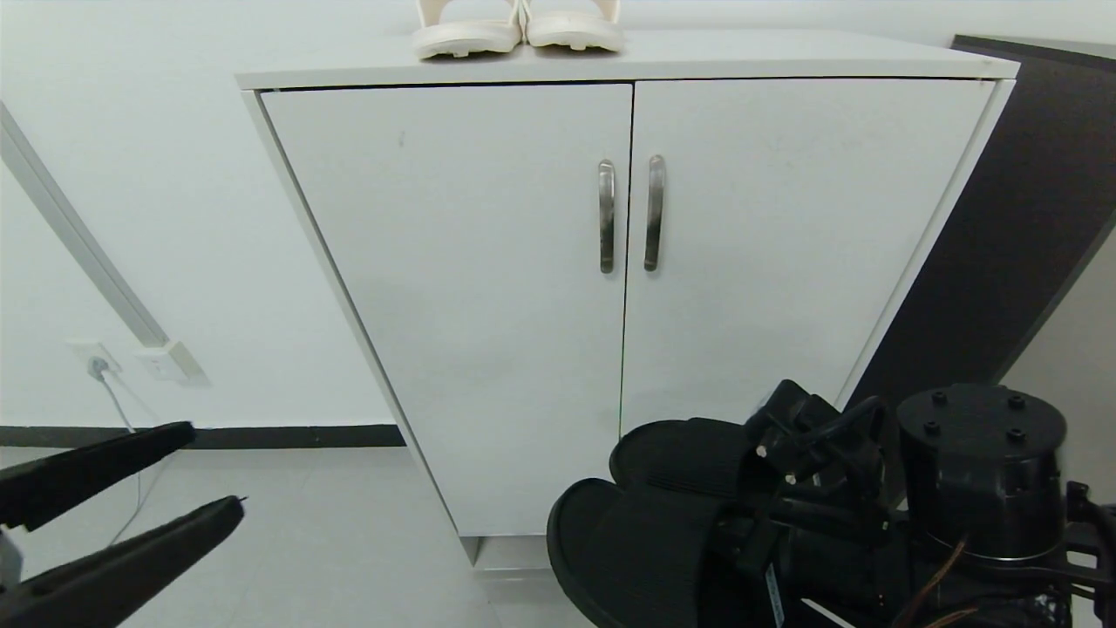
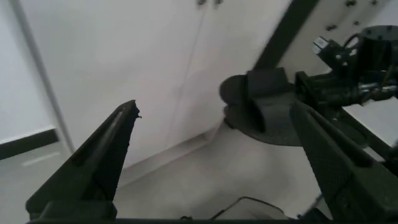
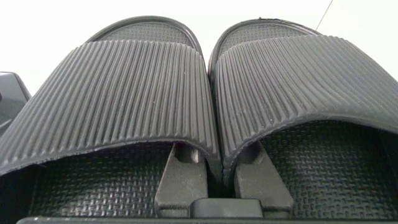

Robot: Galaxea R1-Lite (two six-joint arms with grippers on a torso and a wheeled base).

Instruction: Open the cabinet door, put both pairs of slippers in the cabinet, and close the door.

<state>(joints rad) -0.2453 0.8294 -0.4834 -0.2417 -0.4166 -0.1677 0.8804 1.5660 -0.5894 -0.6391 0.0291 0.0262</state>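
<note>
black slippers [image 1: 645,523] gripped by the right pincer [image 3: 219,177] before the closed cabinet [image 1: 471,305], left pincer [image 1: 212,468] spread wide, empty.

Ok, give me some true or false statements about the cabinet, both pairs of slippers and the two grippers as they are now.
1. Both doors of the white two-door cabinet are shut. True.
2. The cream slippers are inside it. False: they sit on its top.
3. The right gripper holds the black ribbed slippers. True.
4. The left gripper is shut on a slipper. False: it is open and empty.
</note>
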